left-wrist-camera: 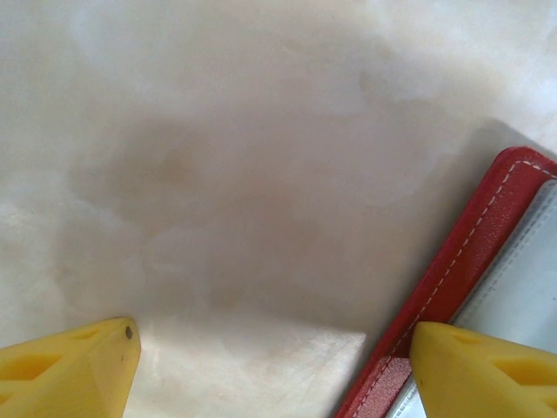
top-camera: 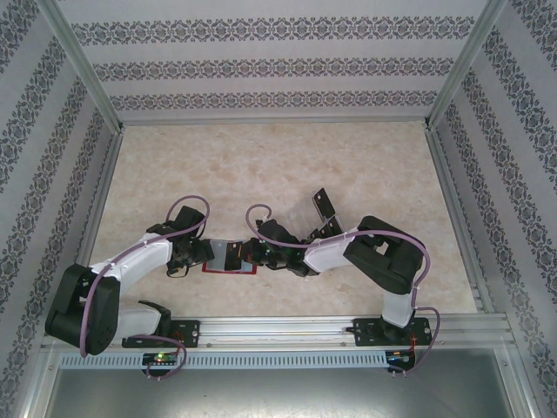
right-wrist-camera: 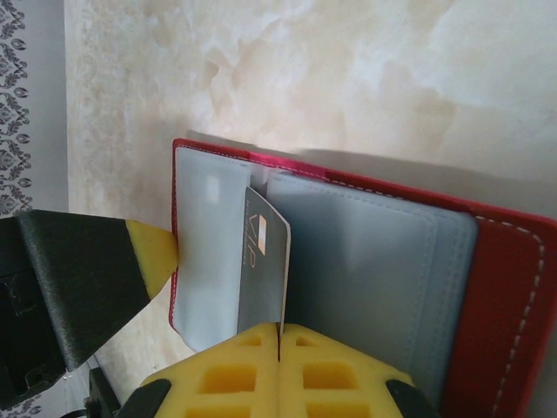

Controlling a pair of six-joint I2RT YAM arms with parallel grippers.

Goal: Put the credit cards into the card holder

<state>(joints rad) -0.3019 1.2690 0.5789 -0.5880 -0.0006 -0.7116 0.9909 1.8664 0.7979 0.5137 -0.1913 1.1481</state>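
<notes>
The card holder (right-wrist-camera: 509,305) lies open on the table, a red wallet with grey pockets (right-wrist-camera: 374,270). My right gripper (right-wrist-camera: 279,335) is shut on a dark grey credit card (right-wrist-camera: 261,261) marked VIP. The card stands on edge over the wallet's left pocket. From above, the right gripper (top-camera: 254,253) is at the wallet's (top-camera: 228,271) right side and the left gripper (top-camera: 205,258) at its left. My left gripper (left-wrist-camera: 274,348) is open; its right finger (left-wrist-camera: 479,366) rests on the wallet's red edge (left-wrist-camera: 461,270). More dark cards (top-camera: 323,203) stand in a clear rack behind the right arm.
The beige marbled table (top-camera: 261,165) is fenced by patterned walls and aluminium posts. A metal rail (top-camera: 287,326) with both arm bases runs along the near edge. The left gripper's yellow fingertip (right-wrist-camera: 152,257) touches the wallet's left edge in the right wrist view.
</notes>
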